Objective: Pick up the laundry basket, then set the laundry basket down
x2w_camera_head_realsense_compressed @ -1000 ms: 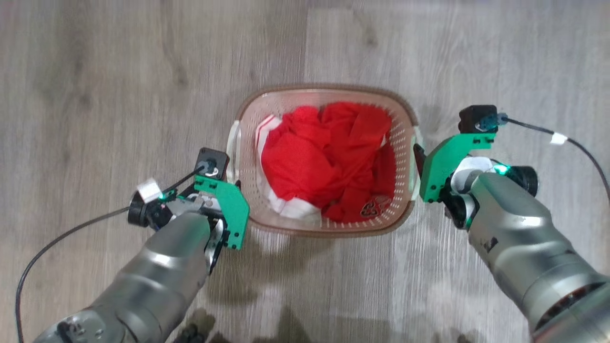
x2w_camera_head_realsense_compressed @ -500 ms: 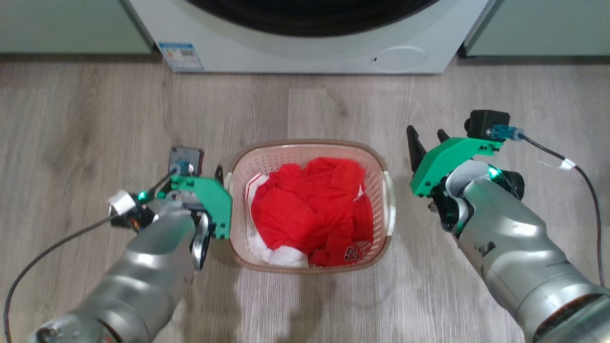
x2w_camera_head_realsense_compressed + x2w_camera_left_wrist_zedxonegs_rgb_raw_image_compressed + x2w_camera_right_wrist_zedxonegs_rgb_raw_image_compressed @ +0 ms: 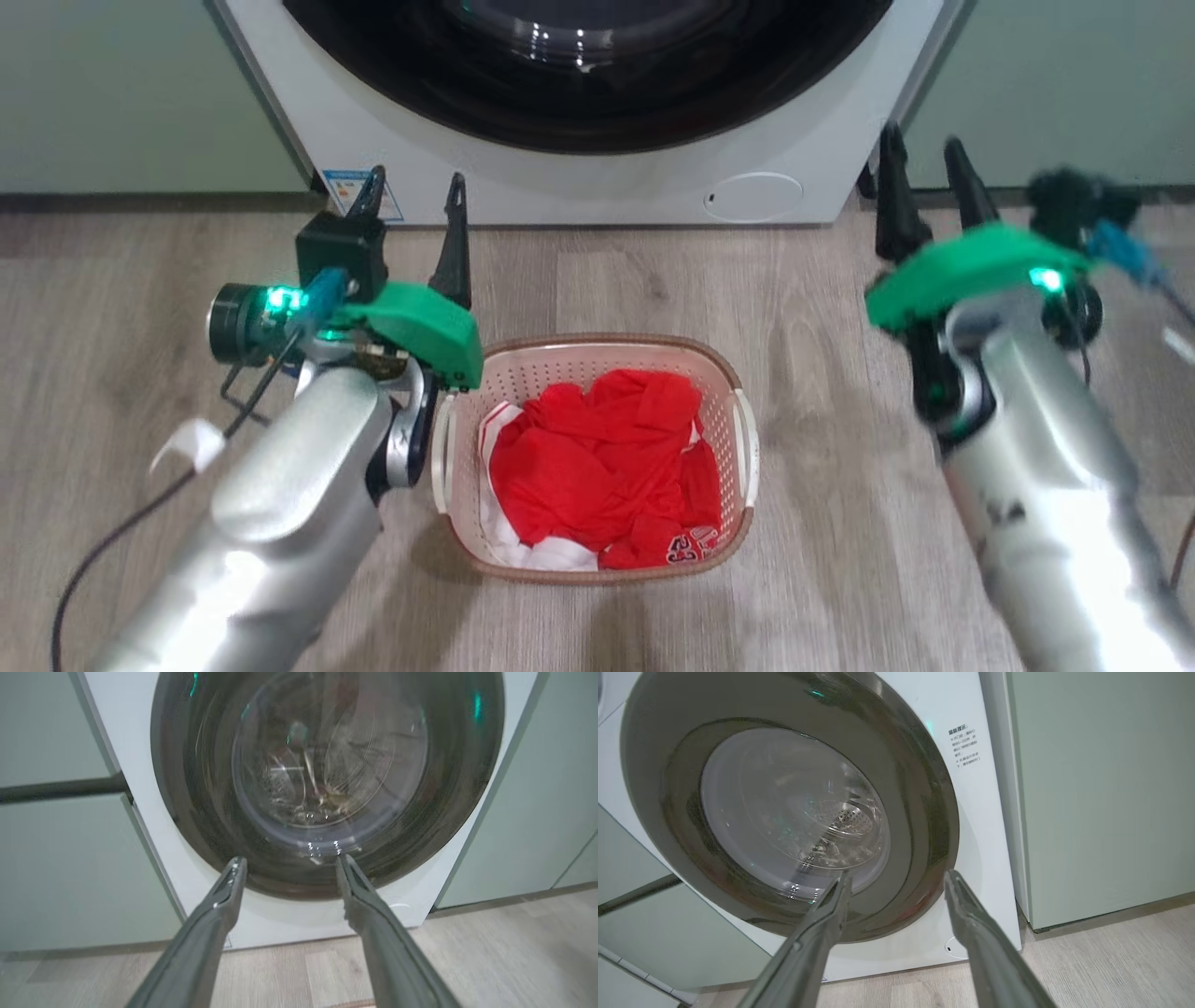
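Observation:
The laundry basket (image 3: 597, 369), cream with a brown rim and white side handles, stands on the wooden floor in the head view. Red and white clothes (image 3: 597, 467) fill it. My left gripper (image 3: 414, 194) is raised to the basket's left, open, its fingers pointing at the washer and holding nothing. My right gripper (image 3: 922, 154) is lifted well off to the basket's right, also open and empty. Both wrist views look along spread fingers, the left gripper (image 3: 287, 861) and the right gripper (image 3: 896, 875) facing the washer door, apart from the basket.
A white front-loading washer (image 3: 579, 177) with a dark round door (image 3: 327, 779) stands just beyond the basket. Pale green cabinets (image 3: 112, 93) flank it on both sides. Cables trail from both wrists over the wooden floor (image 3: 840, 523).
Both grippers have risen away from the basket. The basket now rests on the floor. The camera tilted up, bringing the washer into view.

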